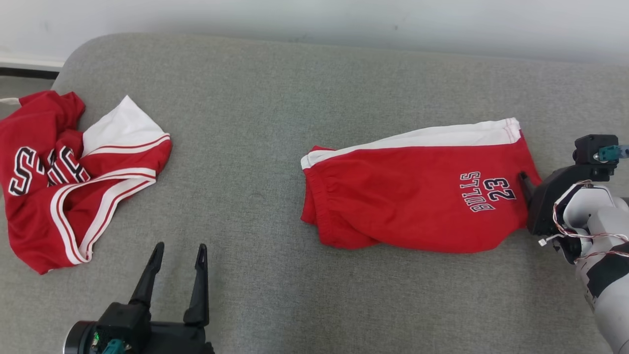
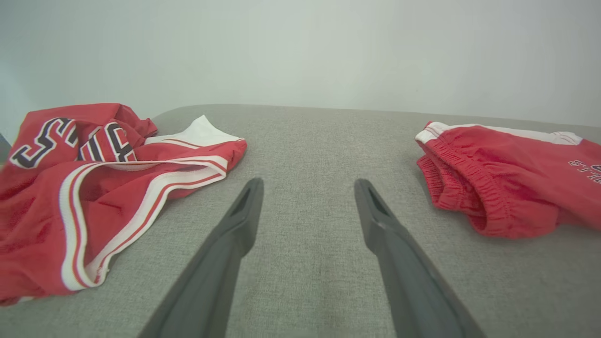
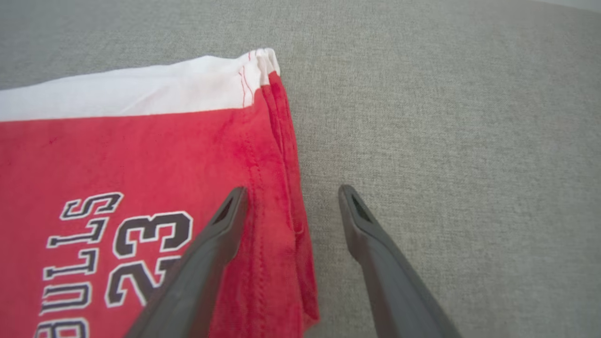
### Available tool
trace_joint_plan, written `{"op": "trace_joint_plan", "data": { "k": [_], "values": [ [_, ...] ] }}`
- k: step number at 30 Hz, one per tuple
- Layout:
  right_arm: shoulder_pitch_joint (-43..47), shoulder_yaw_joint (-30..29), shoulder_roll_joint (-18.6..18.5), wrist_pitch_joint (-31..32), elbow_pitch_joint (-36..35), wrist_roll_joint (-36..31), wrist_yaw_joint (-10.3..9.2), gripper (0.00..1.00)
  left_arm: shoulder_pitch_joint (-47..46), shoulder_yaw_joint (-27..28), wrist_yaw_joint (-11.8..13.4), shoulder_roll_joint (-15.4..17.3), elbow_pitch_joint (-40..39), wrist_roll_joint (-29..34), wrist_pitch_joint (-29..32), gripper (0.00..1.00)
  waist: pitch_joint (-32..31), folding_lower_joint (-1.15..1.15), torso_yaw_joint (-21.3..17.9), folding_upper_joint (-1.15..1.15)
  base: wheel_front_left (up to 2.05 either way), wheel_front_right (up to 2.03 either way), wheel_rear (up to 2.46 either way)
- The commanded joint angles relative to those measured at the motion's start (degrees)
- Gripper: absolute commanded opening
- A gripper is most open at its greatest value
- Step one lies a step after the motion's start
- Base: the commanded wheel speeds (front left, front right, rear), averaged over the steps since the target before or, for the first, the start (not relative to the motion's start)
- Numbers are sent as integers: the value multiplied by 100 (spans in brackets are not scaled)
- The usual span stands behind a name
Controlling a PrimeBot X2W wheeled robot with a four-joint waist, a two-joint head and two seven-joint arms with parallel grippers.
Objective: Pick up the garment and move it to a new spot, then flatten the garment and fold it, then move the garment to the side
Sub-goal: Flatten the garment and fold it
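**Grey upholstery, red shorts folded, both end effectors spread**

Grey woven upholstery with a rounded corner, pale wall behind. Red shorts lie folded flat on its right side, with a white stripe along the far edge. The gathered elastic waistband faces the middle, and the "BULLS 23" print sits near the hem.

My right end effector is spread wide and empty, straddling the hem edge. One finger is over red cloth, the other over bare upholstery; can't tell if either touches. My left end effector is also spread and empty, over bare upholstery between the shorts and a crumpled red jersey at far left.

Handling guess: the shorts are light, soft, floppy knit, neither slippery nor fragile. The layers would likely slide apart if pinched at one corner. The best hold is probably all stacked hem layers at the edge plus the thick waistband, so the fold survives. The jersey looks thinner and smoother.
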Motion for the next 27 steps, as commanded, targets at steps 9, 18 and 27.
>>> {"op": "trace_joint_plan", "data": {
  "k": [9,18,27],
  "values": [
    [74,133,183,498,201,177,-13,100,267,330,-243,-171,-123,224,-5,100,114,1,119,0,0,0,0],
    [194,147,-136,222,122,153,-21,0,255,473,-410,-297,-92,341,-5,100,94,1,-33,0,0,0,0],
    [68,-56,-454,-533,304,-348,-17,0,281,563,-484,-370,-61,407,-5,100,-34,1,-277,0,0,0,0]
  ]
}}
